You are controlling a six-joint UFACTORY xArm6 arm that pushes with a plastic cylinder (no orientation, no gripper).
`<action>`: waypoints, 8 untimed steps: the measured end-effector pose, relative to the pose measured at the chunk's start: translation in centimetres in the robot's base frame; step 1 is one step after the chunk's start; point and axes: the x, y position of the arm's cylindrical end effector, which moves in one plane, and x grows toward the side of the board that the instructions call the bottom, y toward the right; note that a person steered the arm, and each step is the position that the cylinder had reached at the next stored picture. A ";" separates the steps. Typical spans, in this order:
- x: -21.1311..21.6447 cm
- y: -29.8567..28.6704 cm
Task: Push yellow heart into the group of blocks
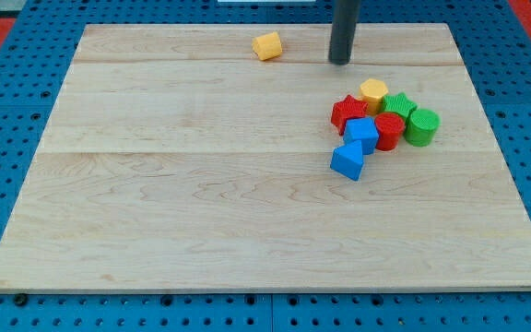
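Yellow heart-shaped block (267,45) sits alone at the wooden board's (201,212) top, well apart from the cluster (383,124); my tip (340,62), holding nothing, stands between.

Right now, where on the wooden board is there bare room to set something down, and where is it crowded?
The wooden board is bare across its whole left half and along the view's bottom. The lone yellow heart block sits near the top edge, my tip just right of it. It is crowded at right, where the yellow hexagon block, red star, blue blocks and green cylinder cluster.
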 end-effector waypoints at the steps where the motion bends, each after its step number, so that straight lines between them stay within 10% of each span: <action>1: -5.2 -1.0; 3: -3.3 -24.8; 7: -3.5 -9.3; 8: 3.2 -12.9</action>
